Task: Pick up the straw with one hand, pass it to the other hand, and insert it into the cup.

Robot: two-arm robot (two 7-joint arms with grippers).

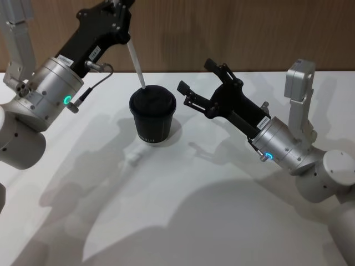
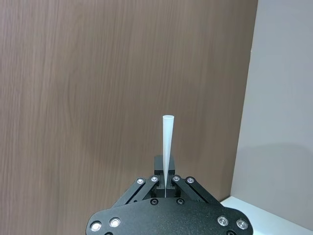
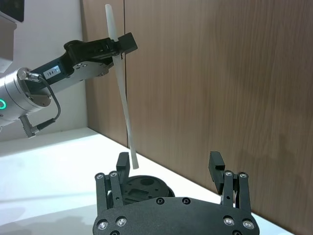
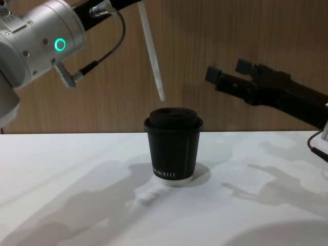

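Your left gripper (image 2: 166, 188) is raised above the far left of the desk (image 1: 183, 221), its fingers (image 2: 175, 180) closed tight on the straw (image 1: 136, 65). In the left wrist view the white straw stands straight out from between the pinched fingers. The grip sits near the straw's upper end, and the rest slants down toward the cup (image 1: 152, 117). In the chest view the straw's lower tip hangs just above the black domed lid (image 4: 173, 117), with a visible gap between them, so it is not yet in the cup. From the head view the tip appears over the lid's far edge.

The cup stands upright near the middle of the white desk, white lettering low on its wall and a pale rim at the base.

Your right gripper (image 1: 193, 81) hovers to the right of the cup, about level with the straw's tip and apart from both. Its fingers (image 3: 216, 167) are spread wide and hold nothing. In the right wrist view the cup's lid shows between them, farther off, and the straw's lower end passes just beside one finger.

A wood-panelled wall (image 4: 205, 41) stands behind the desk.
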